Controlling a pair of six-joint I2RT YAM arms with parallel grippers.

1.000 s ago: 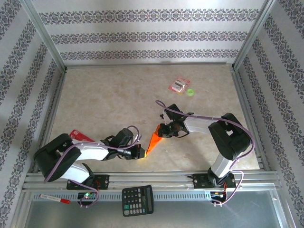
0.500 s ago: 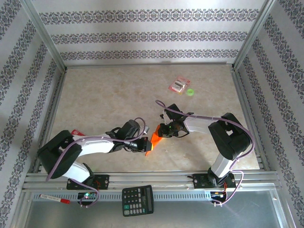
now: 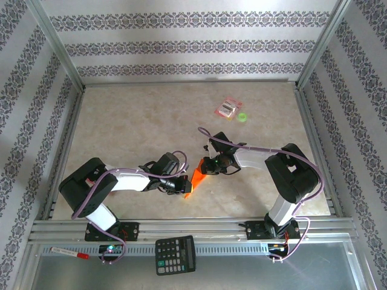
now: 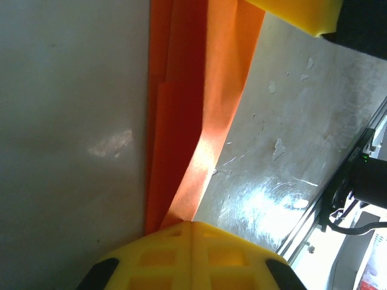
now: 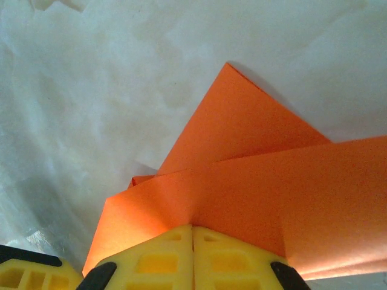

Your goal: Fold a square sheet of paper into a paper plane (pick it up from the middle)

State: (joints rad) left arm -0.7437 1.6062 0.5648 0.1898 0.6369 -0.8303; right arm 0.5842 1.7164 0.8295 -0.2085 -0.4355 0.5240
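Over the beige desk (image 3: 133, 127), left gripper (image 3: 185, 186) and right gripper (image 3: 205, 167) are both pinched tight on opposite ends of the orange plane (image 3: 196, 176).

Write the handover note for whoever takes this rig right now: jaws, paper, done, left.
Left gripper: jaws shut on the near end of the paper plane.
Right gripper: jaws shut on its far end.
Paper: held between both grippers, over the near middle of the table.
Done: sheet folded into a narrow pointed shape with layered flaps.
Left: probably final creases, then release; how finished it is is hard to judge.
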